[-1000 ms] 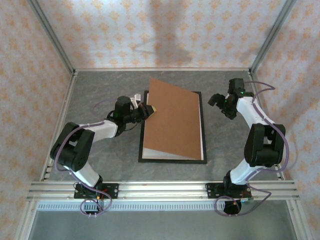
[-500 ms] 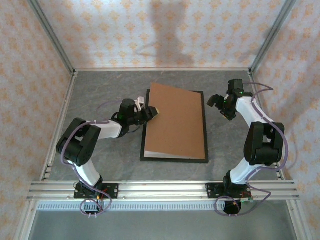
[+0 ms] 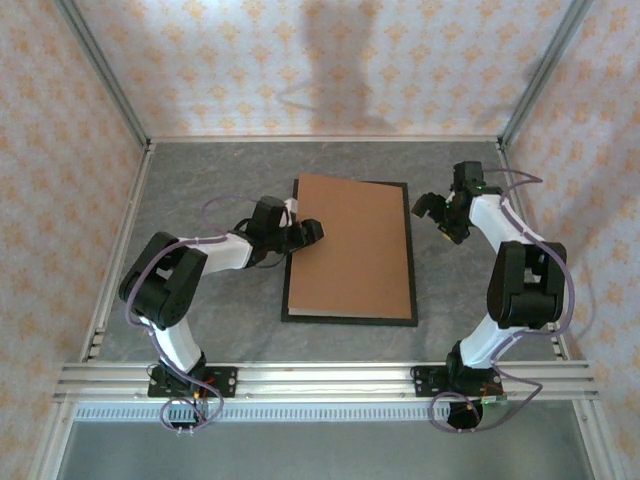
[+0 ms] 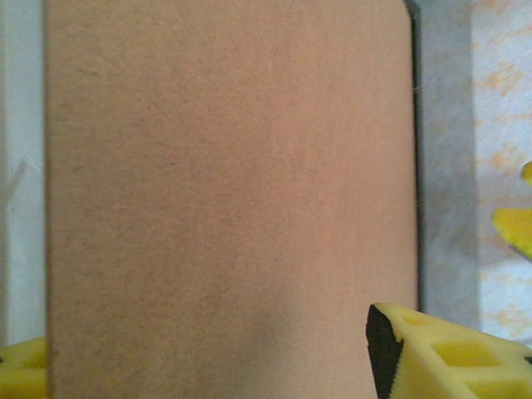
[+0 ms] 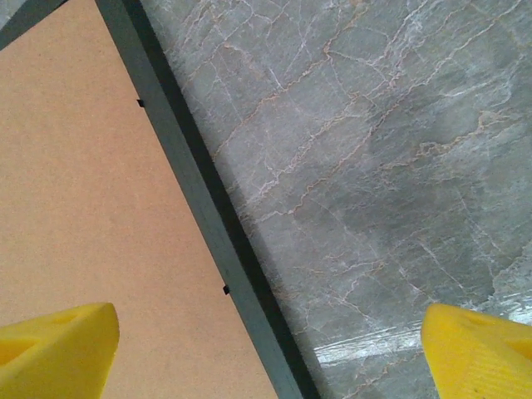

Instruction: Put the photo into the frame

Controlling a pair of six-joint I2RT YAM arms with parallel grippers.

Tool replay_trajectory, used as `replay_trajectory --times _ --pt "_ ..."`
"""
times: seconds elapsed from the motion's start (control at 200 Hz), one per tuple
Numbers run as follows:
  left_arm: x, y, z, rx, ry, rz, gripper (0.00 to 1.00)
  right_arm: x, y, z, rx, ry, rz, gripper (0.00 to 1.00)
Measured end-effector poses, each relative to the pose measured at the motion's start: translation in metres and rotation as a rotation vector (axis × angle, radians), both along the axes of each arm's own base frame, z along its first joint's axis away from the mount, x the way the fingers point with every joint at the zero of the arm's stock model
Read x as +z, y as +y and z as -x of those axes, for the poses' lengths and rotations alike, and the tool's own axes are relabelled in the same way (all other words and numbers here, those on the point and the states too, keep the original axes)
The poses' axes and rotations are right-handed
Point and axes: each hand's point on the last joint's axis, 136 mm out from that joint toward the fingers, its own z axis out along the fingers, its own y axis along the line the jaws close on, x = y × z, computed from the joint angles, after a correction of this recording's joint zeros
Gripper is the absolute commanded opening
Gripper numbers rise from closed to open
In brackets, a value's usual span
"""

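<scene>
Brown backing board [image 3: 352, 245] lies in the black frame [image 3: 350, 320] on the worktop [image 3: 220, 170]. Left gripper [image 3: 312, 231] is unclenched at the board's left edge; right gripper [image 3: 435, 215], jaws spread wide, hangs beside the frame.

In front of me a plain brown backing board [image 3: 355, 250] lies near the middle of the grey, marble-veined surface [image 3: 200, 180], with its long sides running away from me. Walls [image 3: 300, 60] papered in a pale orange floral print close off three sides. Silver aluminium rails [image 3: 330, 378] run along the near edge.
</scene>
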Motion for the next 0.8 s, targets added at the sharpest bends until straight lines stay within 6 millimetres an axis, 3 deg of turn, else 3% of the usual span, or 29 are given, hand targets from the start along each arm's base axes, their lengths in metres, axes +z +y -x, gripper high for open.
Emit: replay_trajectory --times 0.325,0.796 --pt "-0.002 0.003 0.004 -0.062 0.023 -0.116 0.81 -0.005 0.003 0.000 0.008 0.009 -0.002 0.94" --pt "-0.014 0.014 0.007 -0.091 0.052 -0.232 0.83 -0.010 0.005 0.001 0.013 0.014 -0.003 0.93"
